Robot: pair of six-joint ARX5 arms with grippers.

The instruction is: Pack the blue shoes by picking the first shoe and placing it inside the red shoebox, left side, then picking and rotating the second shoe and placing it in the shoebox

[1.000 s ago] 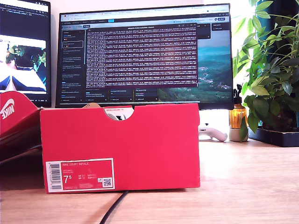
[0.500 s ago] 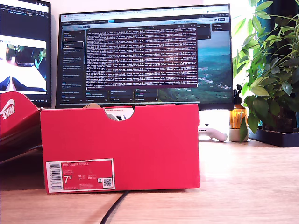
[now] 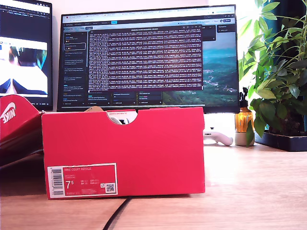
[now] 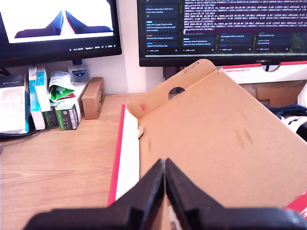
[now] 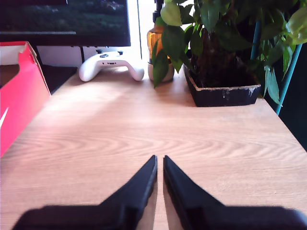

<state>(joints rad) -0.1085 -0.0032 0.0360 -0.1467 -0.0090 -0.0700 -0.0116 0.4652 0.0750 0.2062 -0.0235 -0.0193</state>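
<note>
While the red shoebox [image 3: 123,151] sits square in the exterior view, it's the landmark for everything else: smooth matte cardboard, a half-round notch cut in its top edge, a white barcode label [image 3: 82,180] low on its front face. Its lid [image 4: 225,139] folds back off one side, plain brown card on the inside with a round finger hole, red trim along the edge. My first gripper [image 4: 164,179] hovers right over that open lid, two black tapered fingers pressed tip to tip with nothing between them. Just past the lid's far edge in the first wrist view, a scrap of navy shoe [image 4: 293,115] with white bits peeks out; can't make out more than that, and whether it's fully inside the box I can't tell. My second gripper [image 5: 159,175] hangs over the bare pale wood-grain desk [image 5: 144,129] beside the shoebox's red side wall, fingers also closed together, empty. Beyond the box on that side are a glossy white game controller [image 5: 110,64], an amber bottle [image 3: 243,120] and a leafy plant in a black rectangular tray [image 5: 223,91]. Behind the box stands a dark monitor [image 3: 148,57] full of text.
</note>
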